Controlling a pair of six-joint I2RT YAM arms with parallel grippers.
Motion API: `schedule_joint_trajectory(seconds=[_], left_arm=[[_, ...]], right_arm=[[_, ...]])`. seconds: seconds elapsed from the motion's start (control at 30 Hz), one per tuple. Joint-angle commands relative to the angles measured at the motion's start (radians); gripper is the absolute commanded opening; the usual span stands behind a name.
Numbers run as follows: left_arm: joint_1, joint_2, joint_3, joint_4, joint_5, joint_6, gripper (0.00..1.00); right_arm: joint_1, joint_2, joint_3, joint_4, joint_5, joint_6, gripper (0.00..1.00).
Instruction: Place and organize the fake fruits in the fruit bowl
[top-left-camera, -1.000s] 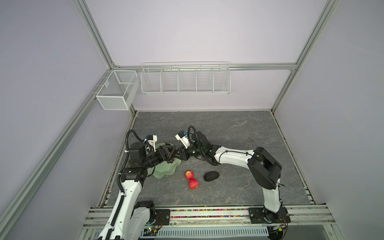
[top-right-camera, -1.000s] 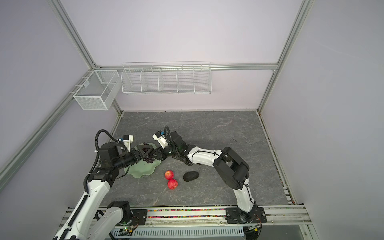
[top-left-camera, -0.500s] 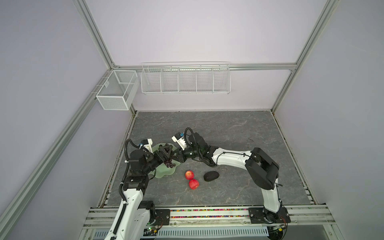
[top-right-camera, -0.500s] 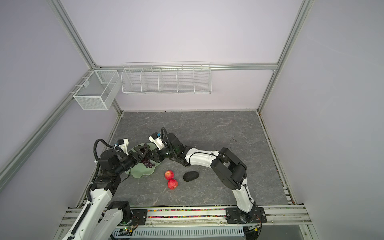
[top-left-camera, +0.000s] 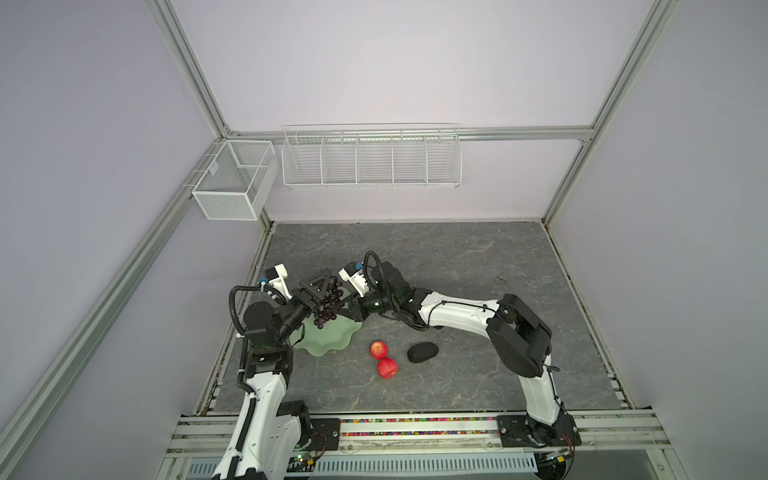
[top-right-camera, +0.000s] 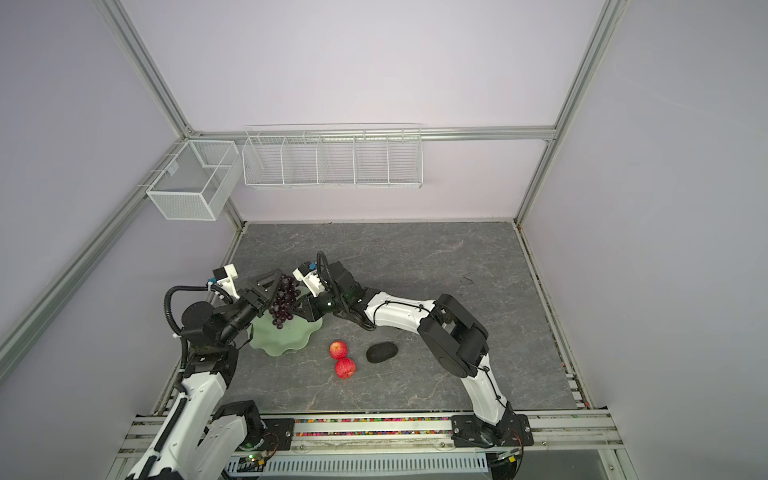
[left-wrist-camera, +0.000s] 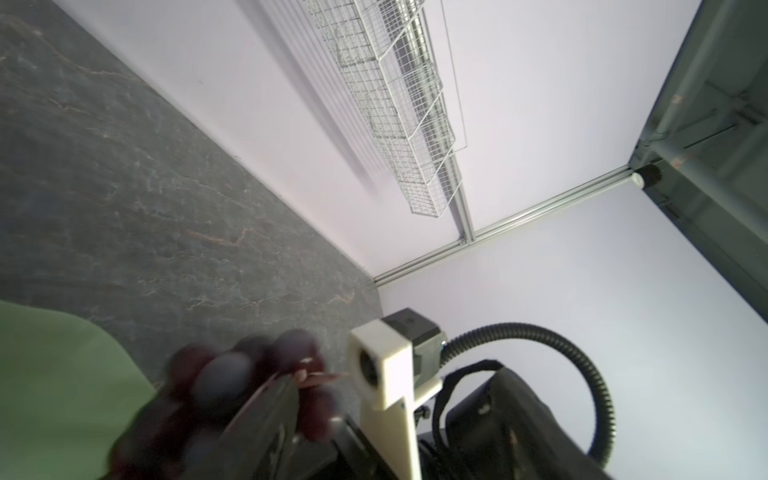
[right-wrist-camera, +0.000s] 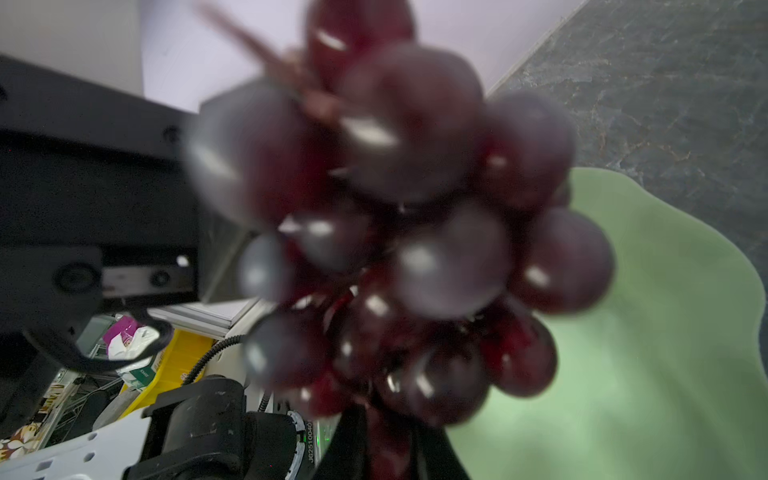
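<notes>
Dangling over fruit bowl (top-left-camera: 332, 341), grapes (top-left-camera: 326, 309): right pincer (top-left-camera: 341, 309) clamped on them, left pincer (top-left-camera: 318, 291) open beside them.

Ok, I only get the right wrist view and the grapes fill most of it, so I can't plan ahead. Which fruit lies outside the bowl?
Observer: Two apples and one avocado lie on the table, right of the bowl in both top views.
Operator: Are they close together?
Observer: The apples seem to touch each other; the avocado lies apart, further right.
Operator: Is the left arm holding the grapes?
Observer: No: the left fingers sit open beside the grapes, which hang over the bowl's far rim.
</notes>
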Motion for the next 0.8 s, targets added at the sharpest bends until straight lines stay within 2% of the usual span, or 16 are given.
schedule_joint_trajectory(seconds=[0.0, 0.1, 0.17, 0.2, 0.3, 0.37, 0.43, 0.47, 0.53, 0.6, 0.7, 0.77], left_arm=[[0.017, 0.045, -0.006, 0.286, 0.104, -0.168, 0.73], [0.024, 0.035, 0.010, 0.246, 0.114, -0.150, 0.73], [0.025, 0.006, 0.025, 0.146, 0.111, -0.083, 0.73], [0.027, -0.013, 0.035, 0.082, 0.104, -0.044, 0.73], [0.026, -0.099, 0.106, -0.248, 0.063, 0.170, 0.73], [0.027, -0.148, 0.196, -0.575, -0.025, 0.369, 0.73], [0.027, -0.180, 0.275, -0.850, -0.177, 0.512, 0.73], [0.027, -0.190, 0.302, -0.959, -0.256, 0.560, 0.73], [0.027, -0.202, 0.326, -1.072, -0.336, 0.603, 0.73], [0.026, -0.204, 0.324, -1.119, -0.351, 0.618, 0.73], [0.027, -0.210, 0.305, -1.112, -0.328, 0.622, 0.73], [0.027, -0.214, 0.295, -1.089, -0.321, 0.617, 0.73]], right_arm=[[0.009, 0.015, -0.002, -0.044, 0.009, -0.002, 0.16], [0.008, 0.017, 0.002, -0.043, 0.011, -0.001, 0.16], [0.008, 0.023, 0.013, -0.037, 0.016, -0.001, 0.16], [0.008, 0.028, 0.023, -0.040, 0.012, -0.001, 0.16], [0.008, 0.057, 0.066, -0.056, 0.001, -0.001, 0.16], [0.008, 0.077, 0.083, -0.049, -0.005, 0.009, 0.17], [0.007, 0.101, 0.102, -0.047, -0.004, 0.018, 0.19], [0.008, 0.117, 0.115, -0.048, -0.004, 0.021, 0.20], [0.008, 0.152, 0.146, -0.061, -0.005, 0.026, 0.24], [0.009, 0.186, 0.173, -0.067, -0.007, 0.034, 0.35], [0.009, 0.214, 0.195, -0.073, -0.009, 0.042, 0.68], [0.009, 0.209, 0.195, -0.083, 0.000, 0.032, 0.86]])
